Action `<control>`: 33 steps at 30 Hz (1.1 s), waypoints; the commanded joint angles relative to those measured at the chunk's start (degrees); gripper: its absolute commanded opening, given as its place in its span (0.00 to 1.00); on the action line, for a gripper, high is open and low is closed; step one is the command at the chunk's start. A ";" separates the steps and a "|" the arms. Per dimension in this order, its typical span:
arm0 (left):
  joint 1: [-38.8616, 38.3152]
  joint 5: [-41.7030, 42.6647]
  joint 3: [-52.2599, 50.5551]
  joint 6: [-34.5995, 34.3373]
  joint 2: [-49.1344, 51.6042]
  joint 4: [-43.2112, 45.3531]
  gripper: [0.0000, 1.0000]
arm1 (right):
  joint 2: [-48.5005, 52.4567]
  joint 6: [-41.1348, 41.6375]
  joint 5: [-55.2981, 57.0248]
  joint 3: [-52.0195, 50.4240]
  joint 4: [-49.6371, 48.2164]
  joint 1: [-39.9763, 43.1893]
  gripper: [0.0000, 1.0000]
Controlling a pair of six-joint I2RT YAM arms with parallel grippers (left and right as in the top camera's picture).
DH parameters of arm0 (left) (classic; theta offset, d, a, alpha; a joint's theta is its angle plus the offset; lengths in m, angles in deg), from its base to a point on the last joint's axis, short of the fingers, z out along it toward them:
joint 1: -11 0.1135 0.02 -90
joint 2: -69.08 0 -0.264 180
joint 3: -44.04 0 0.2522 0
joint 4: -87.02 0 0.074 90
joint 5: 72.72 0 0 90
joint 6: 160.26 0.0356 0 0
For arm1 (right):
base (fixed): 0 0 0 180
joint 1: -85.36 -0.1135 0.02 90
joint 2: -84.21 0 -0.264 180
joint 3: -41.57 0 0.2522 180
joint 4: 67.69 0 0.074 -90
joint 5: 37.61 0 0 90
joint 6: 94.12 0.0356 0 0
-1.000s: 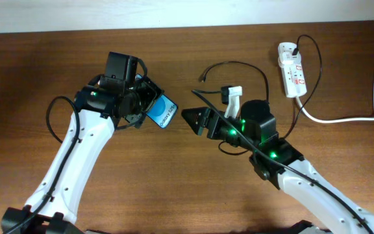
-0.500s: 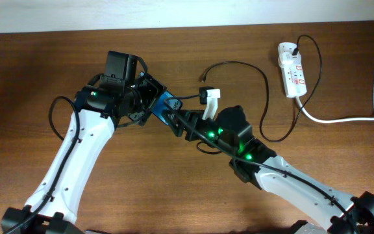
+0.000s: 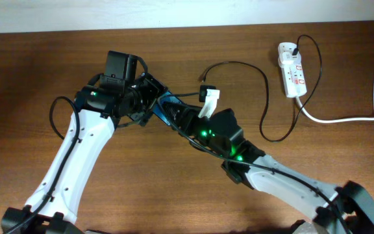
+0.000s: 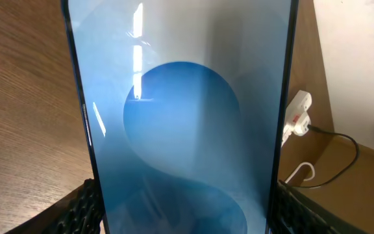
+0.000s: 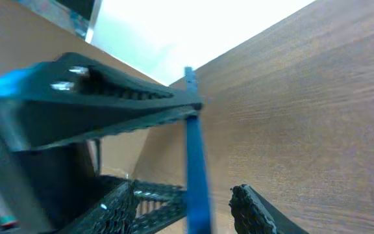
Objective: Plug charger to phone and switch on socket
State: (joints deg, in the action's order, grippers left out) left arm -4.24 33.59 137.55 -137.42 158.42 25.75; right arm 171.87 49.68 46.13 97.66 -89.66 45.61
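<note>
My left gripper point(image 3: 153, 104) is shut on the phone point(image 3: 167, 103) and holds it tilted above the table. In the left wrist view the phone's blue screen point(image 4: 180, 130) fills the frame, with a finger at each long edge. My right gripper point(image 3: 175, 116) is open at the phone's free end. In the right wrist view the phone point(image 5: 192, 143) shows edge-on between the two fingers point(image 5: 252, 208), with a gap on each side. The charger's black cable point(image 3: 265, 84) runs from the socket point(image 3: 292, 68) in a loop to its plug tip point(image 3: 202, 77), which lies free on the table.
The socket's thick white lead point(image 3: 343, 119) runs off to the right edge. The socket also shows small in the left wrist view point(image 4: 297, 114). The right arm's white camera mount point(image 3: 208, 104) sits close below the plug tip. A white wall borders the table's far edge.
My right arm has swung left from the table's middle to the phone, and its open jaws now straddle the phone's end. My left arm and the phone have barely moved.
</note>
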 commanded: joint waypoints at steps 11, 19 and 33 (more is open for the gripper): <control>0.24 1.92 1.42 -0.04 -1.84 -0.04 0.46 | 2.89 1.16 -1.33 0.76 -4.15 -0.48 0.34; -0.94 1.90 1.42 -0.04 -1.84 -0.07 0.47 | 2.89 -7.17 -2.64 0.76 -2.14 -0.48 0.34; -1.27 1.73 1.40 2.56 -1.84 -1.38 0.49 | 2.89 -9.03 -3.85 0.76 -2.03 -0.46 0.11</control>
State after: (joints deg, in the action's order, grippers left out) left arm -5.49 34.66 137.55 -136.06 158.42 24.25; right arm 174.49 41.35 43.31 97.68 -91.45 45.59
